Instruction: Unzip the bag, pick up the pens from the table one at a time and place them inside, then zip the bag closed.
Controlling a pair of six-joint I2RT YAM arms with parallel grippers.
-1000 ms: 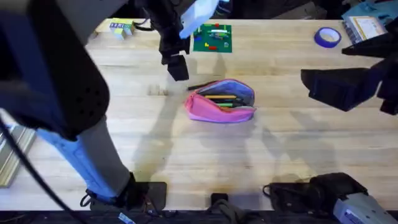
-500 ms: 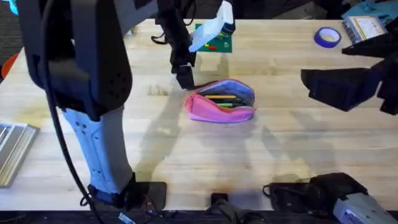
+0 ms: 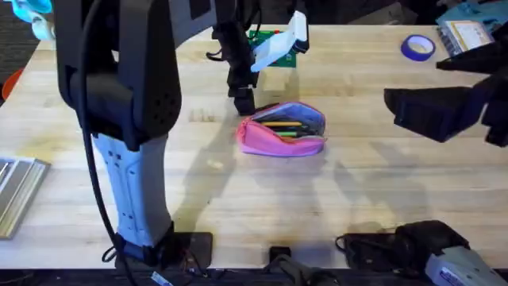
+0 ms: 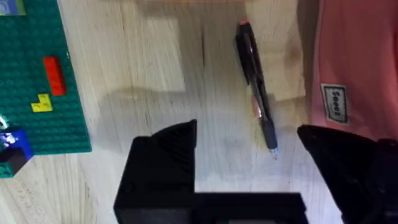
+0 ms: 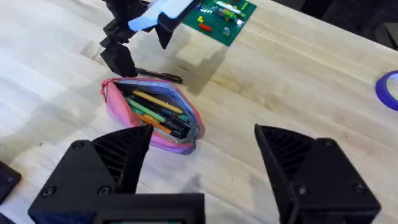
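One black pen (image 4: 255, 87) lies beside the bag (image 3: 282, 129) (unzipped, several pens inside); both grippers, left (image 4: 249, 162) and right (image 5: 202, 155), gape empty.

your right gripper (image 5: 202, 152) is hanging with its fingers spread wide over the table (image 5: 298, 74). beyond it the bag (image 5: 152, 115) is lying unzipped with pens (image 5: 155, 109) inside, and the left gripper (image 5: 118, 59) is hovering beside a dark pen (image 5: 158, 75) just past the bag.
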